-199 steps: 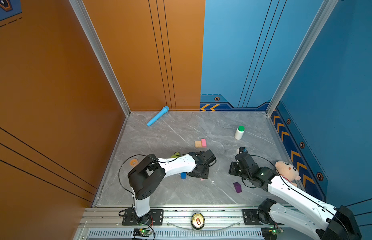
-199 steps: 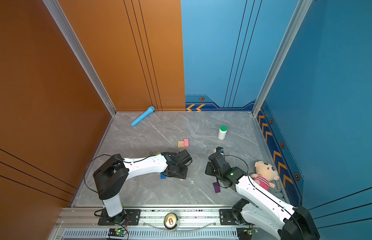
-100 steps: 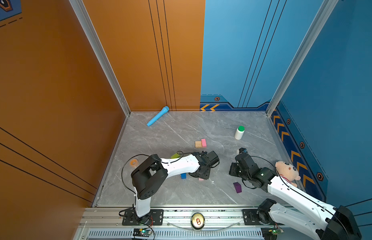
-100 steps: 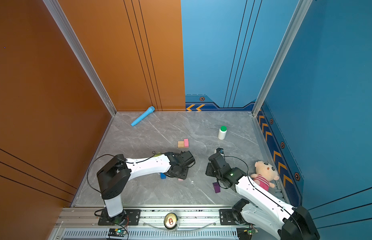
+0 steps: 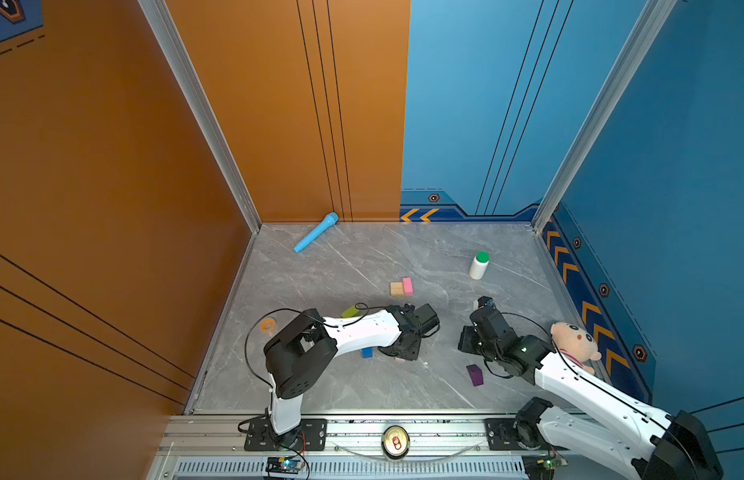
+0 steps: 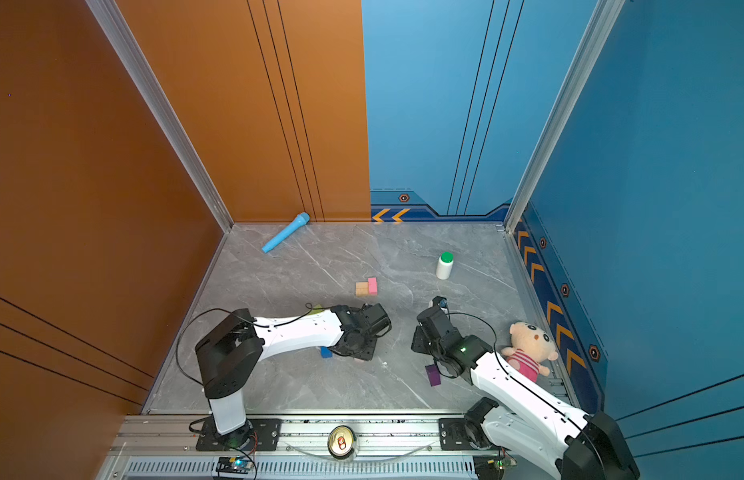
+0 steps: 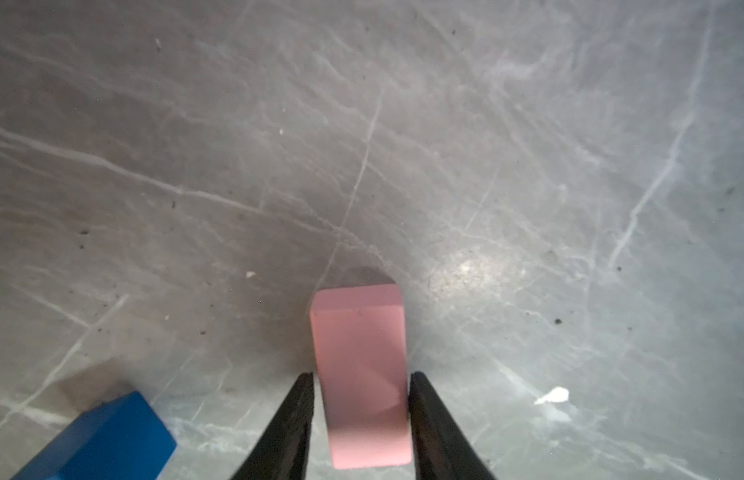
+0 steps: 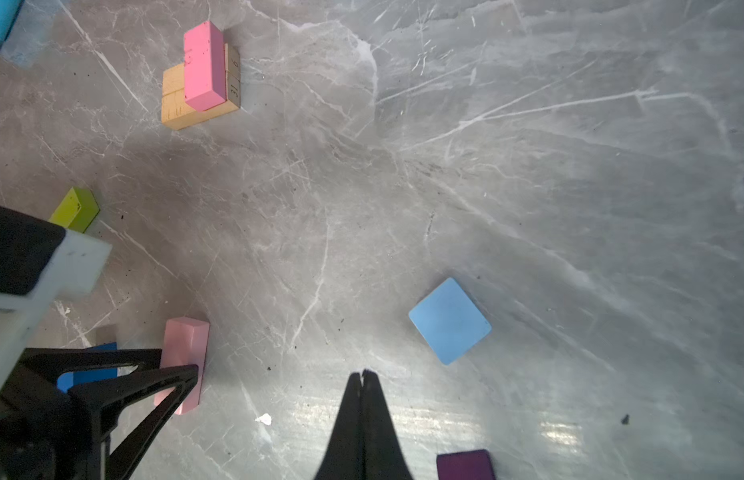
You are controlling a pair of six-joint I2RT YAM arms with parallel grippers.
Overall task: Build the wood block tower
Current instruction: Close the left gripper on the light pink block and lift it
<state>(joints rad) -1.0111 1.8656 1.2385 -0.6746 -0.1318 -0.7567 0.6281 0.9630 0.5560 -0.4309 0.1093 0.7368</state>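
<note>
**Trainee:** What does the left wrist view show?

**Operator:** My left hand (image 7: pixel 362 380), fingers spread to either side of the pale pink bar (image 7: pixel 357 340), which lies flat on the desk (image 7: pixel 507 166). A sliver of gap shows at one finger, so I read the hand as astride the bar, not pinching it. The dark-blue cube (image 7: pixel 100 440) sits near the bar and apart from it.

**Trainee:** And the right?

**Operator:** My right hand (image 8: pixel 364 374) has its fingers pressed together and empty, above bare desk. The light-blue cube (image 8: pixel 449 320) lies near it. The dark-purple peaked block (image 8: pixel 465 463) shows at the frame's edge.

**Trainee:** Where is the tower?

**Operator:** The tower (image 5: pixel 401 286) is farther out, mid-desk, well apart from both hands. It is two tan bars (image 8: pixel 179 104) side by side, with a bright pink bar (image 8: pixel 204 66) lying on them. The lime-green bar (image 8: pixel 75 208) lies loose beside my left arm. I judge that only the base layers are laid.

**Trainee:** How will the pale bar handle?

**Operator:** I judge it light and rigid, and it should not give under the fingers. Its painted faces are smooth and may slip. I would grip across the two long sides near mid-length, as the fingers are now placed. An end grip would let the bar swing and land crooked beside its bright twin.
</note>
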